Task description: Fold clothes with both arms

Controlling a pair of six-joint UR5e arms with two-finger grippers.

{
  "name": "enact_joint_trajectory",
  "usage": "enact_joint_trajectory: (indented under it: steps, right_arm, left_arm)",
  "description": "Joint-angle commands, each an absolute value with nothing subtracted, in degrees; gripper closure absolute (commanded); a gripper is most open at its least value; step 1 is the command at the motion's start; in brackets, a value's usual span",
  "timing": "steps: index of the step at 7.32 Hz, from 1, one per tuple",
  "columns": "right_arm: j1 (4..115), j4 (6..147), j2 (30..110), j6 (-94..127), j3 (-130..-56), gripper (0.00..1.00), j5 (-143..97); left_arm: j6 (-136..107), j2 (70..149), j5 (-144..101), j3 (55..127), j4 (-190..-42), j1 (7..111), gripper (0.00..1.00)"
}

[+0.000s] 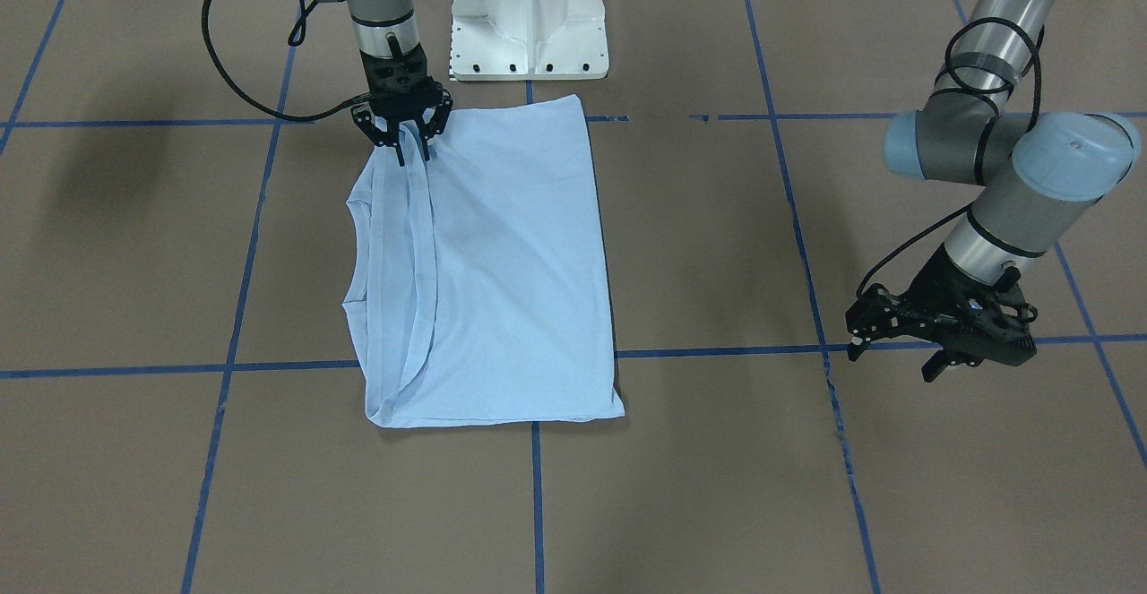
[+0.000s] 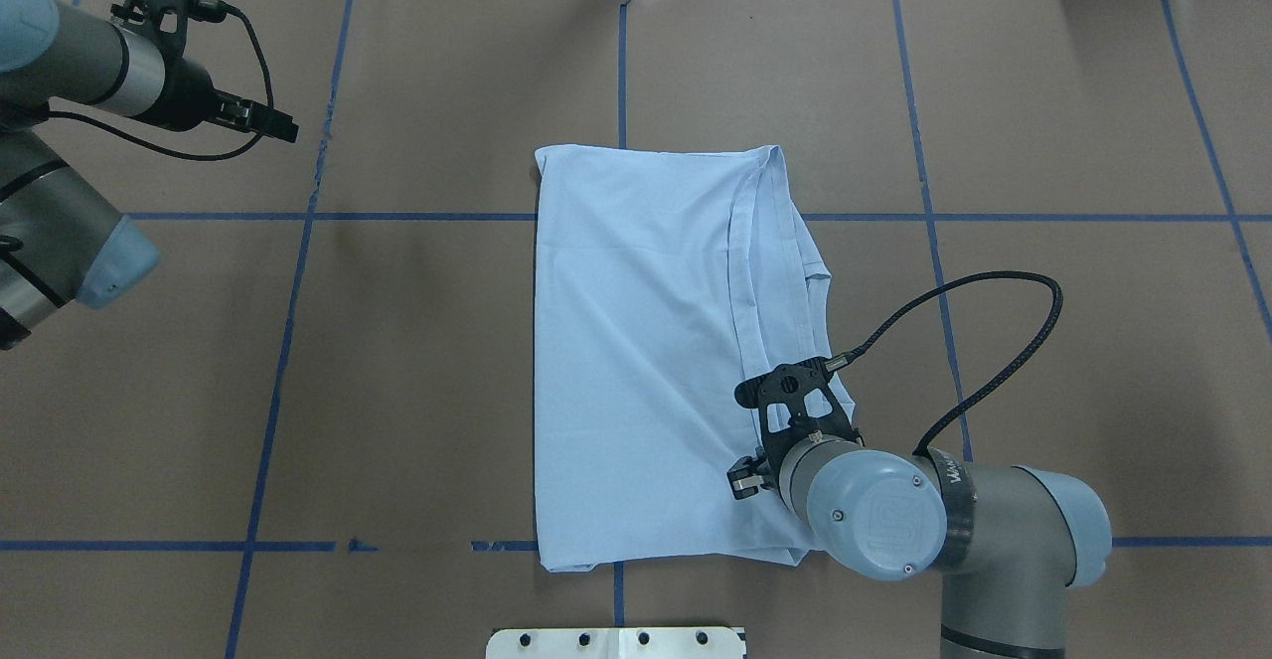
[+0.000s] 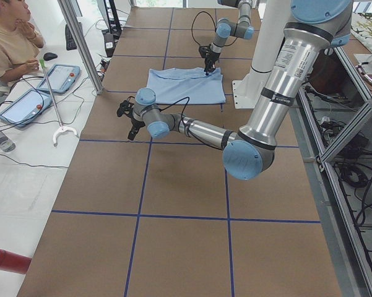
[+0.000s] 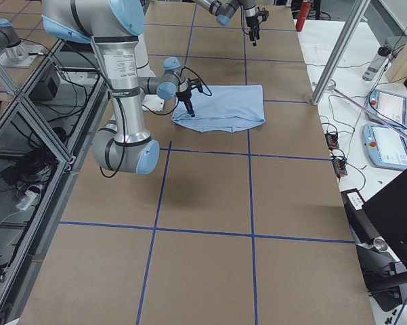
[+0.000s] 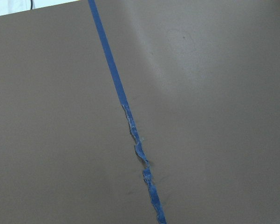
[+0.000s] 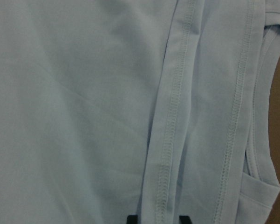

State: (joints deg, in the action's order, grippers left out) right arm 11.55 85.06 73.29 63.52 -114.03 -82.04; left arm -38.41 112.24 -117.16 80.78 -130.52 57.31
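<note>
The light blue T-shirt (image 1: pixel 511 262) (image 2: pixel 636 341) lies folded into a flat rectangle mid-table, its collar opening (image 1: pixel 354 253) at the edge on my right side. Its print is hidden. My right gripper (image 1: pixel 412 157) (image 6: pixel 157 218) points down at the shirt's near corner. Its jaws are narrowly apart and straddle a stitched hem (image 6: pixel 170 116), and the cloth under them lies in folds. My left gripper (image 1: pixel 894 354) (image 2: pixel 283 127) hovers open over bare table far to the left, well away from the shirt. No fingers show in the left wrist view.
The white pedestal base (image 1: pixel 529 21) stands just behind the shirt's near edge. Blue tape lines cross the brown table, and one is torn (image 5: pixel 140 154) under the left wrist. An operator (image 3: pixel 9 37) sits beyond the far edge with tablets (image 3: pixel 59 77).
</note>
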Motion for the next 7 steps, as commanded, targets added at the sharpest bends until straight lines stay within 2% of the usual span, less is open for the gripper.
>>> enact_joint_trajectory:
  steps: [1,3,4,5,6,7]
  right_arm:
    - [10.90,85.08,73.30,63.46,-113.91,0.59,-82.09]
    - [10.46,85.17,73.65,63.46,-113.91,0.59,-82.09]
    - [10.37,85.17,73.74,63.46,-113.91,0.69,-82.09]
    - [10.37,85.17,73.74,63.54,-113.91,0.94,-82.00]
    - [10.46,85.17,73.74,63.54,-113.91,1.00,-82.00]
    - [10.46,86.21,73.48,63.54,-114.17,1.00,-82.00]
  left_arm:
    - [-38.41,112.24,-117.16,80.77,-130.52,57.30,0.00]
    - [-38.41,112.24,-117.16,80.68,-130.52,57.22,0.00]
    - [-38.41,112.24,-117.16,80.68,-130.52,57.30,0.00]
    - [-38.41,112.24,-117.16,80.77,-130.52,57.22,0.00]
    - [-38.41,112.24,-117.16,80.77,-130.52,57.22,0.00]
    - [-38.41,112.24,-117.16,80.77,-130.52,57.22,0.00]
